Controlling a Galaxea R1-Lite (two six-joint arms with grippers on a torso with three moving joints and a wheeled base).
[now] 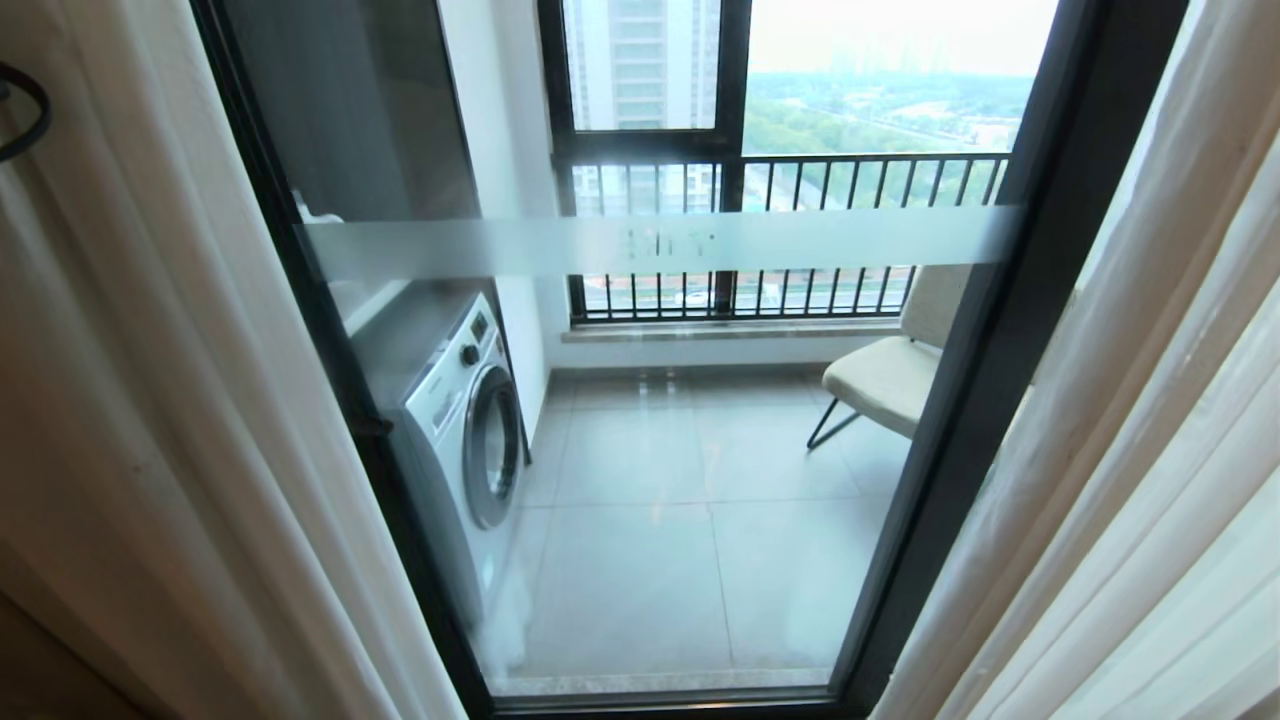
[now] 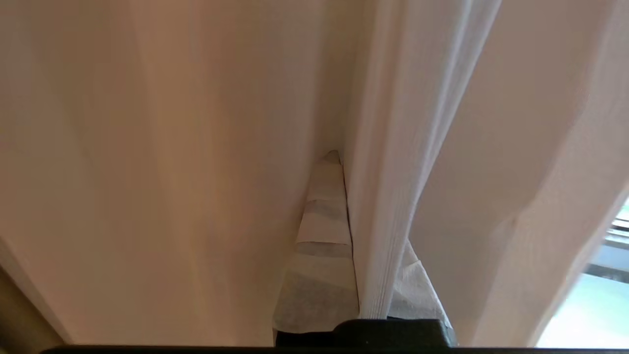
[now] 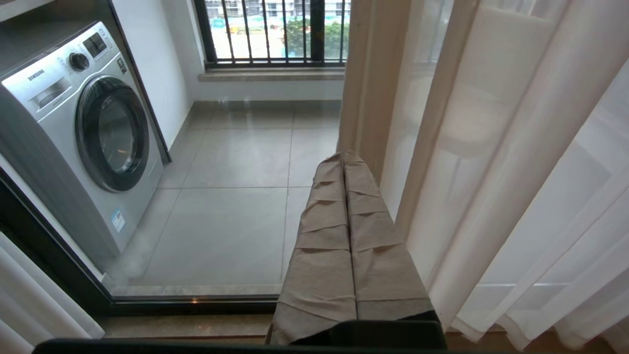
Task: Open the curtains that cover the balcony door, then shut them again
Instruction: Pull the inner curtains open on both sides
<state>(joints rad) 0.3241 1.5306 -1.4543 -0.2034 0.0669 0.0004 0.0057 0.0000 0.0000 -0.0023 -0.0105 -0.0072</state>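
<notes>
The curtains hang parted, one white sheer panel (image 1: 150,400) on the left and another (image 1: 1130,480) on the right. Between them the balcony door (image 1: 650,245) shows its clear glass, frosted band and black frame (image 1: 1010,350). Neither arm appears in the head view. My left gripper (image 2: 344,162) is buried in the left curtain (image 2: 393,196), shut on a ribbed fold of sheer that runs between its tape-wrapped fingers (image 2: 322,236). My right gripper (image 3: 345,157) is low beside the right curtain (image 3: 491,172), shut, its wrapped fingers (image 3: 324,255) pressed together with nothing between them.
Behind the glass stand a washing machine (image 1: 465,430) on the left, a pale chair (image 1: 890,375) on the right, and a barred window (image 1: 790,180) at the back. The door's black bottom rail (image 3: 196,305) runs along the wooden floor strip.
</notes>
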